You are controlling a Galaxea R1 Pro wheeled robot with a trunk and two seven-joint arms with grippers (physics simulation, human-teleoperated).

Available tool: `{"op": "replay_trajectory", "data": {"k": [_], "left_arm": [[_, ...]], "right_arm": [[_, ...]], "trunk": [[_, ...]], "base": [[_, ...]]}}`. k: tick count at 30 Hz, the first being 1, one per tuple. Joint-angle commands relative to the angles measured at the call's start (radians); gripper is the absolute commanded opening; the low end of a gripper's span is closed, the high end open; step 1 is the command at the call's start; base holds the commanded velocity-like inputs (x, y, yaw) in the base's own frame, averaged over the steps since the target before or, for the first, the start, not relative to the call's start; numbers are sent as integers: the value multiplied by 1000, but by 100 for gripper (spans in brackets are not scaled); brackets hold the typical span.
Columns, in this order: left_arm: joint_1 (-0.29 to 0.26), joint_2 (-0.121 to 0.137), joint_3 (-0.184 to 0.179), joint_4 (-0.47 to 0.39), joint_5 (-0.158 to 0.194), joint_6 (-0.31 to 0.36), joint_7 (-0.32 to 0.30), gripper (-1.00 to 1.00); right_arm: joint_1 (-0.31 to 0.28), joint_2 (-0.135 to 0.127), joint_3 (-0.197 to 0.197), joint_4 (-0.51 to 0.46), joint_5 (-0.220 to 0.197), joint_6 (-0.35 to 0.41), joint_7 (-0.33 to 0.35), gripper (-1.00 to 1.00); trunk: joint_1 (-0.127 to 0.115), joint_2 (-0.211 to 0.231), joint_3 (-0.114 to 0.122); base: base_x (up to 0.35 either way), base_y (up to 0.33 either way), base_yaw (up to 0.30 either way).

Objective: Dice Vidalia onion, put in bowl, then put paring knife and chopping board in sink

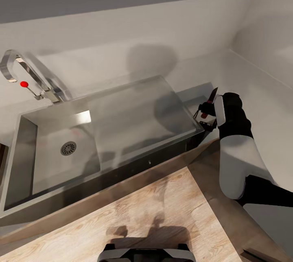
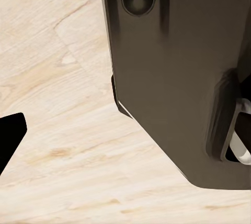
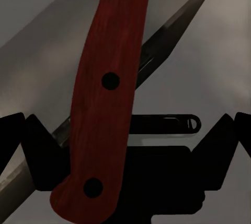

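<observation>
I have the right gripper (image 1: 205,116) open around the knife (image 1: 210,101), its red handle between the fingers and the dark blade pointing up toward twelve o'clock. It is just past the right end of the sink (image 1: 122,132), at about three o'clock from the drain (image 1: 68,148). In the right wrist view the handle (image 3: 104,93) lies across the jaws.

The basin looks bare, no onion in it, so I judge the dicing finished and the clean-up begun. Still to do: lower the knife into the basin, then bring the board. Board and bowl are not in front of me here.

For the left gripper I cannot tell the finger state; its camera looks at pale wood floor (image 2: 57,130).

No brand, label or readable writing anywhere.
</observation>
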Motion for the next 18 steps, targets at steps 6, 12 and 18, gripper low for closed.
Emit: {"op": "replay_trajectory", "data": {"k": [6, 12, 18], "left_arm": [[-1, -1, -8, 2, 9, -1, 1, 100], [-1, 1, -9, 1, 15, 0, -5, 100], [-1, 1, -9, 1, 17, 0, -5, 100]], "right_arm": [[0, -1, -4, 37, -12, 5, -6, 100], [6, 4, 3, -7, 2, 8, -2, 100], [34, 21, 4, -45, 13, 7, -1, 100]], "trunk": [[1, -1, -1], [1, -1, -1], [1, -1, -1]], "base": [[0, 0, 0], [0, 0, 0], [0, 0, 0]]}}
